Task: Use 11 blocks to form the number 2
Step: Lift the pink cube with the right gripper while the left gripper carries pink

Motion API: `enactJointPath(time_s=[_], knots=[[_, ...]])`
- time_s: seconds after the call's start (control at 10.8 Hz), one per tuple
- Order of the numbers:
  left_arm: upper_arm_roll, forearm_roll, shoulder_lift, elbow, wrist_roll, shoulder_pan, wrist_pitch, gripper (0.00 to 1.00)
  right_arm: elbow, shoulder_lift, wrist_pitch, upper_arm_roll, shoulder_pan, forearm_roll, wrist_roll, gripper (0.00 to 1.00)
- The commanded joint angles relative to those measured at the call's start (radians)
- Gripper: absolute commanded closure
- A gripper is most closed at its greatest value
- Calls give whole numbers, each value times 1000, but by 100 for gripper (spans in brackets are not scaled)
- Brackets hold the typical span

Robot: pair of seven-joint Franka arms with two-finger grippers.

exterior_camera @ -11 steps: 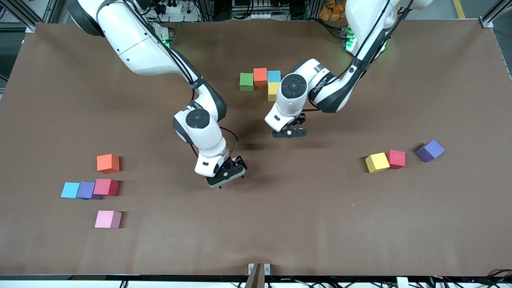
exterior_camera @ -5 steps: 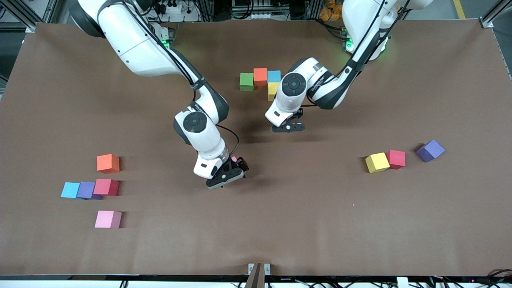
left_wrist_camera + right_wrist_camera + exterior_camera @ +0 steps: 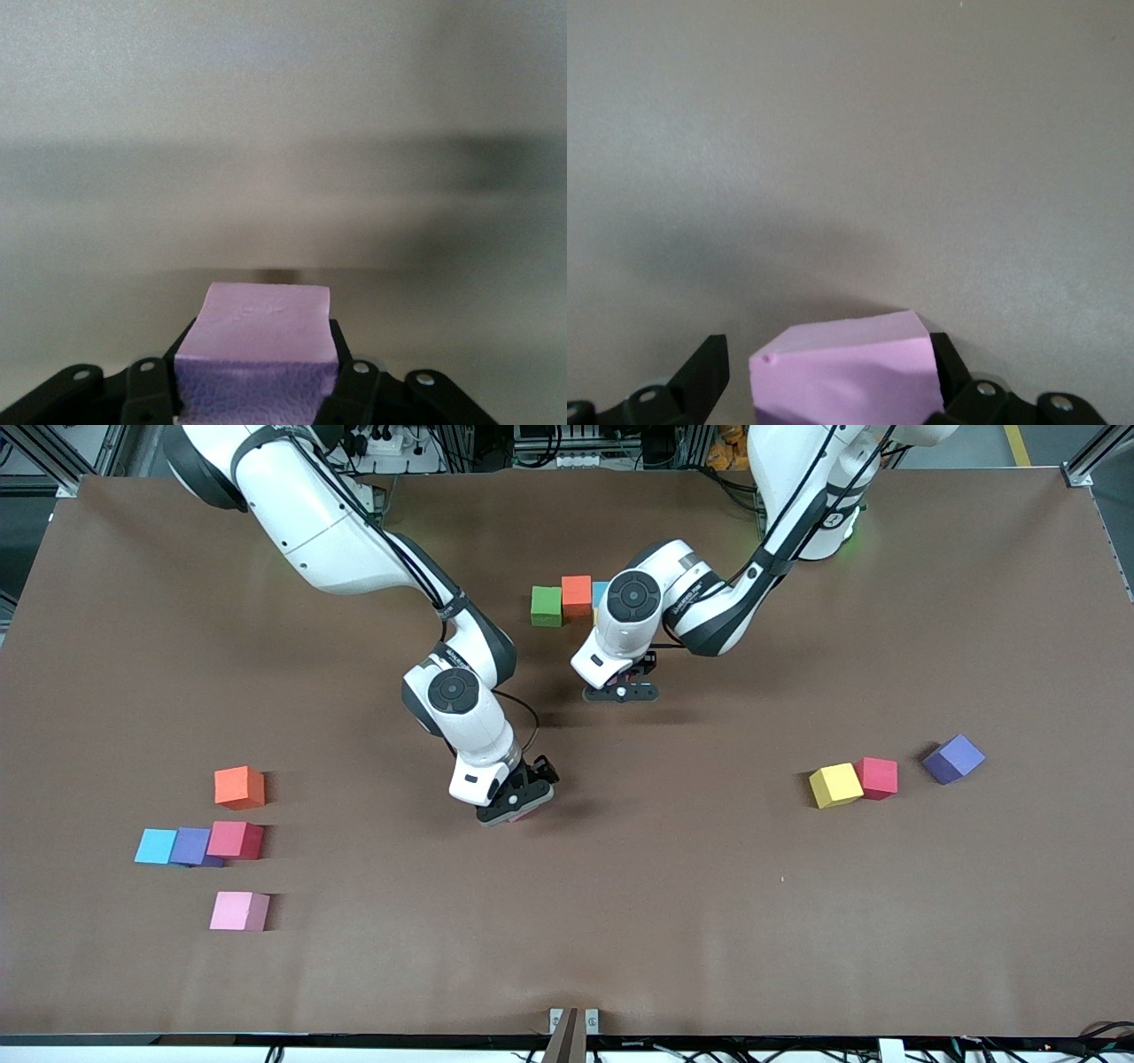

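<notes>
A green block (image 3: 547, 606), an orange block (image 3: 577, 595) and a sliver of a blue block (image 3: 599, 589) stand in a row near the robots' bases. Just nearer the front camera than that row, my left gripper (image 3: 620, 691) hangs low, shut on a pink block (image 3: 264, 319). At mid-table my right gripper (image 3: 518, 799) is down at the surface and open. A second pink block (image 3: 850, 372) sits tilted between its fingers, against one finger and apart from the other. The number 2 shows nowhere as a finished shape.
Toward the right arm's end lie an orange block (image 3: 239, 787), a light blue block (image 3: 156, 846), a purple block (image 3: 190, 846), a red block (image 3: 236, 840) and a pink block (image 3: 239, 911). Toward the left arm's end lie a yellow block (image 3: 835, 785), a red block (image 3: 877, 777) and a purple block (image 3: 953, 758).
My left gripper has carried its pink block toward the row of blocks, and its wrist now covers the yellow block there. My right gripper has turned and shifted slightly toward the left arm's end.
</notes>
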Motion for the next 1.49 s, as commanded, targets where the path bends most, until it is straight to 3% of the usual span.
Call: enactJointPath(time_s=[0.0,0.19,0.28,0.46,0.56,0.84,1.12,1.39], knots=[[-11,-16,-5,-8,-15,4,15,100,-31,-15,11,7,-7,15,-37,0],[-11,-9,-8,-9,-52,2,17,100,-33,-19,1,6,-17,15,-83,0],[-11,-4,-13,-11,-66,2,15,100,-31,-19,-1,6,-19,15,-95,9],[-11,-1,-13,-18,-74,0,15,100,-19,-22,-57,4,-28,15,-126,69],[-17,0,-14,-26,-74,0,17,100,-9,-30,-93,7,-45,17,-153,80],[-37,88,-14,-34,-148,3,18,100,99,-68,-344,23,-138,31,-332,81],[-38,94,-17,-57,-184,7,52,100,91,-117,-381,29,-221,138,-504,83],[-47,96,-31,-89,-212,7,86,100,58,-157,-400,29,-249,146,-519,81]])
